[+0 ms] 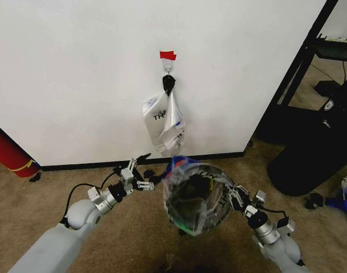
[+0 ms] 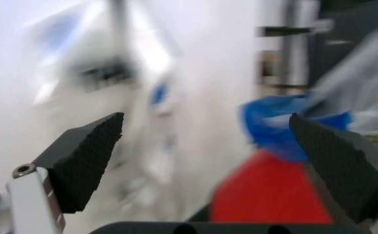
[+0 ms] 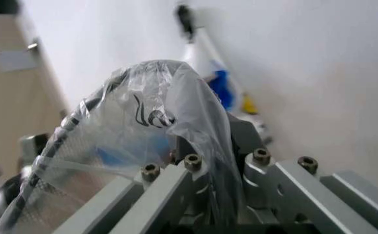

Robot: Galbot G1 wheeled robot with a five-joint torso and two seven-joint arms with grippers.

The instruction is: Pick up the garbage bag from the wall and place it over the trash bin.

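Observation:
The garbage bag [image 1: 179,166], crinkly clear plastic with a blue patch, is stretched over the round black mesh trash bin [image 1: 197,200] held up above the carpet in front of the wall [image 1: 77,68]. My right gripper [image 1: 234,194] is at the bin's right rim, shut on the garbage bag [image 3: 176,97], which drapes over its fingers. My left gripper [image 1: 144,170] is open just left of the bin, with nothing between its black pads [image 2: 85,161]. The bag's blue patch [image 2: 274,131] lies ahead of the left gripper [image 2: 208,161].
Other white printed bags [image 1: 162,119] hang from a metal hook [image 1: 169,71] under red tape [image 1: 168,55]. A large glossy black bin [image 1: 310,153] and a black shelf frame [image 1: 301,62] stand at the right. A red cylinder [image 1: 8,151] leans at the left.

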